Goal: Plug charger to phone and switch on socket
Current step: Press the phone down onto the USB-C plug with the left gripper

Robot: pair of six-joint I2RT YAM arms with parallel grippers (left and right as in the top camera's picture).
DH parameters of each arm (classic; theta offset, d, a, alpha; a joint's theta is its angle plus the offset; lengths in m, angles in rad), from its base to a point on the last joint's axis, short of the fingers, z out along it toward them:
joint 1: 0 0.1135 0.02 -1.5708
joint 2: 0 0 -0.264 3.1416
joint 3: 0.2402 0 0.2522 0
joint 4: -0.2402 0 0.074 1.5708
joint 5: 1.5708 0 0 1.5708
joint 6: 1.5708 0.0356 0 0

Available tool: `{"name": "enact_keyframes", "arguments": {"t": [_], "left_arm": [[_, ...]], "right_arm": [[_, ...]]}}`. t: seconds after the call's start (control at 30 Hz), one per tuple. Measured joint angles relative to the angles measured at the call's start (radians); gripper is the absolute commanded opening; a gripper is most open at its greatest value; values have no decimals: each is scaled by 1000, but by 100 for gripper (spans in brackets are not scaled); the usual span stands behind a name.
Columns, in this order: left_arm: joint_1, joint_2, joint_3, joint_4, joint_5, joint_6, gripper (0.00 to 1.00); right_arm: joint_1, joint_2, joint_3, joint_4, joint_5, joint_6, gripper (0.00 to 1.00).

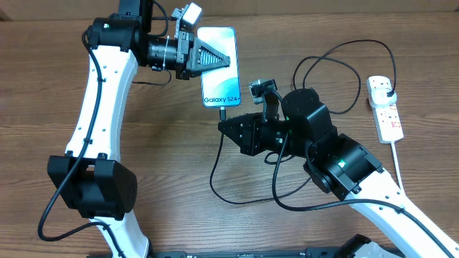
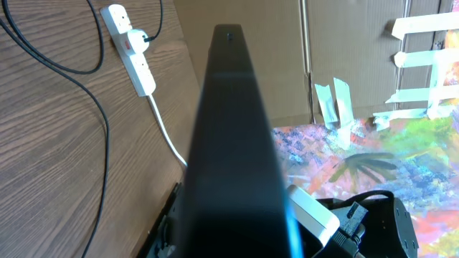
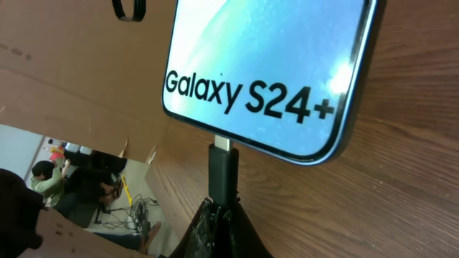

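Right wrist alone shows right gripper (image 3: 219,218) pinching charger (image 3: 223,172) tip at phone (image 3: 272,64) bottom port; overhead adds left gripper (image 1: 209,59) clamped on phone's edge.

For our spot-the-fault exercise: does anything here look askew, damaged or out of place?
Nothing looks damaged or spilled. One oddity: at the bottom edge of the phone, the connector of the charger, pinched in the right gripper, shows bare metal, so it seems not fully seated.
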Motion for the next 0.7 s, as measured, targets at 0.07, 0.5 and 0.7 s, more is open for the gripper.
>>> {"name": "enact_keyframes", "arguments": {"t": [0.07,0.5,0.7], "left_arm": [[0,0,0,-1,0,0,4],[2,0,0,-35,0,34,4],[4,0,0,-52,0,38,4]], "right_arm": [[0,0,0,2,0,0,4],[-23,0,-6,28,-50,15,4],[-24,1,-7,33,-64,22,4]]}}
